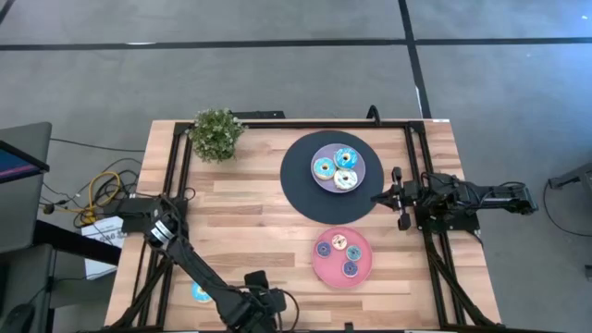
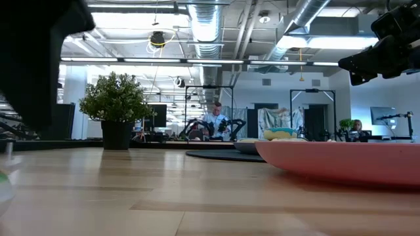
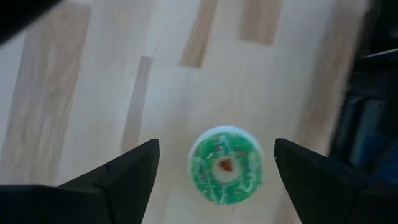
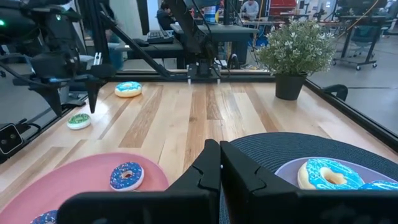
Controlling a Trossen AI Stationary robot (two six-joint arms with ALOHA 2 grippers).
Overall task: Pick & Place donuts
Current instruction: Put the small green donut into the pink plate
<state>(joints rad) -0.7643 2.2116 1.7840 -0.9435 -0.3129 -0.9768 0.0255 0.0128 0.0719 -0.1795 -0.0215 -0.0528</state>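
Note:
A small green-iced donut (image 3: 225,165) lies flat on the wood near the table's near edge; it also shows in the right wrist view (image 4: 79,121). My left gripper (image 3: 216,144) hangs open just above it, pointing steeply down, one finger to each side and touching nothing. The arm hides this donut in the high view, where the left gripper (image 1: 262,308) is. A blue-iced donut (image 1: 200,292) lies to its left. More donuts sit on the lavender plate (image 1: 370,168) and the pink plate (image 1: 319,268). My right gripper (image 1: 379,196) waits shut at the right.
The lavender plate rests on a large black disc (image 1: 298,180) at the table's far middle. A potted plant (image 1: 216,134) stands at the far left corner. Black frame rails (image 1: 176,176) run along the table's sides. Bare wood lies between the plant and the pink plate.

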